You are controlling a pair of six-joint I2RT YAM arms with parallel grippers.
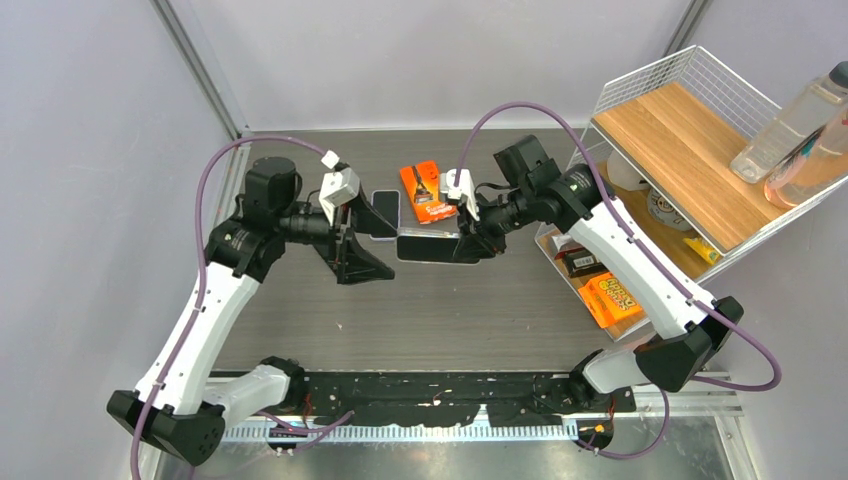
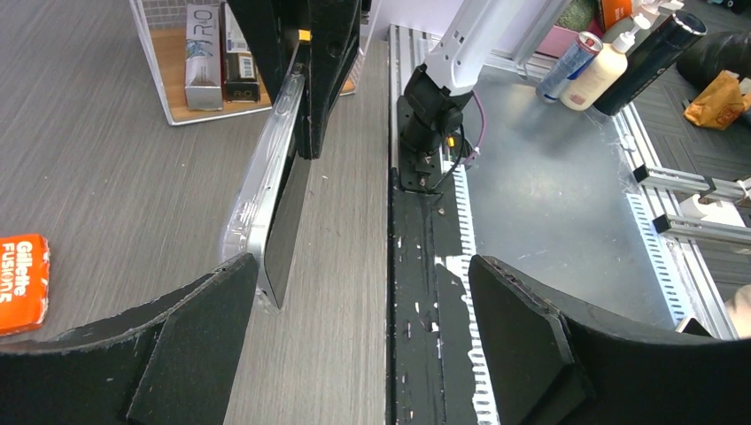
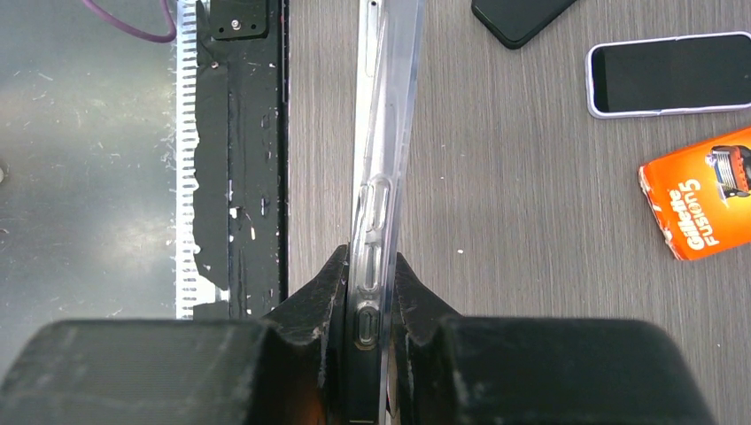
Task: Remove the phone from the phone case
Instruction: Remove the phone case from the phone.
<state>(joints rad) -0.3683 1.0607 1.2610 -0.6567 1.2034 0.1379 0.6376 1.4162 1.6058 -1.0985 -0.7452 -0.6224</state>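
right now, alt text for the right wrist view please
The right pincer is shut on a phone in its clear case, held edge-on over a grey wood-grain table, where a second phone lies screen up beside an orange Gillette Fusion5 box.

Two arms are counted, left arm (image 1: pixel 200 310) and right arm (image 1: pixel 640 270), each with two fingers (image 2: pixel 531 345). Two phones are seen: a cased phone (image 1: pixel 430 247) at frame centre and a second phone (image 1: pixel 386 207) to its upper left. One razor box (image 1: pixel 425 192) is counted. At upper right, one rack (image 1: pixel 640 80) and two bottles are counted: clear bottle (image 1: pixel 790 120), pinkish bottle (image 1: pixel 815 165).
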